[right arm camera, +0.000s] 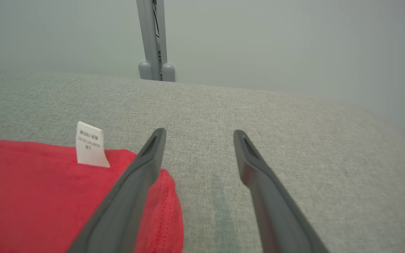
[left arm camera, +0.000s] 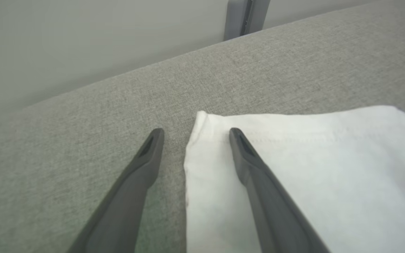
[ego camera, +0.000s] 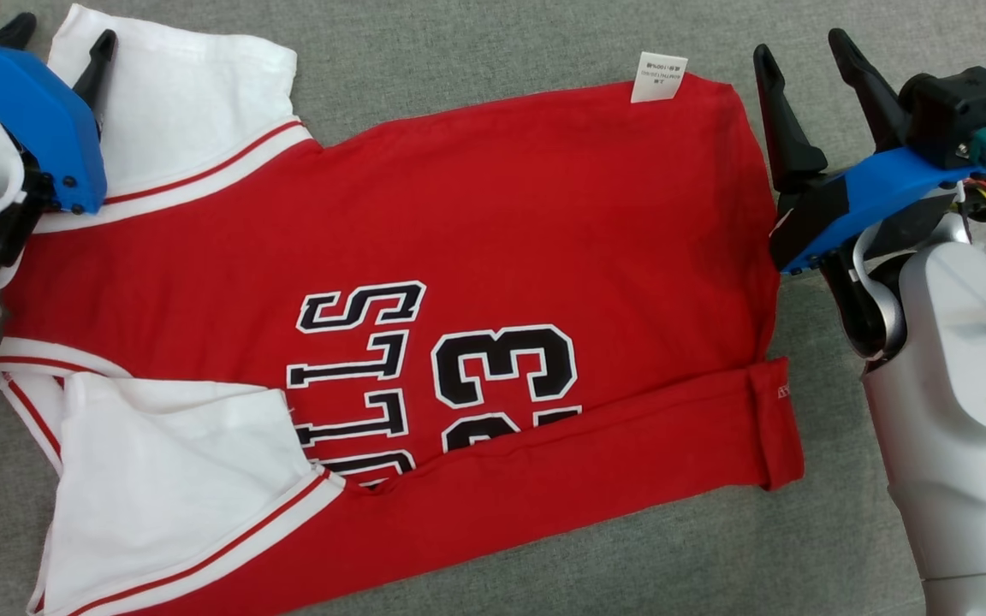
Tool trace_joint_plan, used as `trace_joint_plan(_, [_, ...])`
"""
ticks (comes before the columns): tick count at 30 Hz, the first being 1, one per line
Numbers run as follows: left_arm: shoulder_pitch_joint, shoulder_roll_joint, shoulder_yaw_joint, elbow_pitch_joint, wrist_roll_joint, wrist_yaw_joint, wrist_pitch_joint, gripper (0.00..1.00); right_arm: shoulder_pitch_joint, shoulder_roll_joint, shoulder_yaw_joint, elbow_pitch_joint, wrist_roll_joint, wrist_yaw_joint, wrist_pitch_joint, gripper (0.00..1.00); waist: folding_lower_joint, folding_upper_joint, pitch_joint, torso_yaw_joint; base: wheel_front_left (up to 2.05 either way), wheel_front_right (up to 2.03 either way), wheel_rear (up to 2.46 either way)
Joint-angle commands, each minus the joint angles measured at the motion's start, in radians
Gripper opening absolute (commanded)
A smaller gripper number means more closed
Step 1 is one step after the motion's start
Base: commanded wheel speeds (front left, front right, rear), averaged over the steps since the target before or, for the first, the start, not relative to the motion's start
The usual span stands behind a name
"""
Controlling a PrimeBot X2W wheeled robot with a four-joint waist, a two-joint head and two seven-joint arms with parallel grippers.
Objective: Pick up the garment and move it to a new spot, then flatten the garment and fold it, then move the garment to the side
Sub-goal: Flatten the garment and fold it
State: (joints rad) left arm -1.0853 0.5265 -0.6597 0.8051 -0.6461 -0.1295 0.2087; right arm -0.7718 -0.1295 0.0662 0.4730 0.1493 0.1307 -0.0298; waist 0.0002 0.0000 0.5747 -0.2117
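Currently the grey cloth tabletop point(ego camera: 493, 34) carries the red-and-white garment point(ego camera: 459, 231) flat across its middle, near edge folded up. Left pincer point(left arm camera: 196, 130) spread over a white sleeve point(left arm camera: 294, 158) corner; right pincer point(right arm camera: 199, 131) spread beside the hem corner. Risk: unequal grips would skew the fold.

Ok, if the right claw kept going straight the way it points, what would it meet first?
Probably the bare grey fabric surface beside the corner of the red garment. The open right claw aims at it, not the garment, though depth is unclear.
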Motion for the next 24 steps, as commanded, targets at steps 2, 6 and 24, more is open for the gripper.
trace_joint_plan(2, [-0.021,0.012,-0.032,0.009,-0.037,-0.001,0.032,1.00,-0.024,0.001,0.007,0.016,0.005,0.000,-0.009,1.00,-0.0002,0.0000,0.004,-0.005,0.00,0.00,0.00])
trace_joint_plan(6, [-0.031,0.030,-0.073,0.014,-0.093,-0.001,0.046,1.00,-0.044,0.001,0.031,0.040,0.029,0.000,0.002,1.00,-0.0002,0.0000,0.009,-0.011,0.00,0.00,0.00])
trace_joint_plan(24, [-0.108,0.007,-0.245,0.016,-0.161,-0.001,-0.092,0.00,-0.080,-0.085,0.164,0.176,0.134,0.000,0.181,1.00,-0.0002,0.0000,-0.017,0.050,0.00,0.00,0.00])
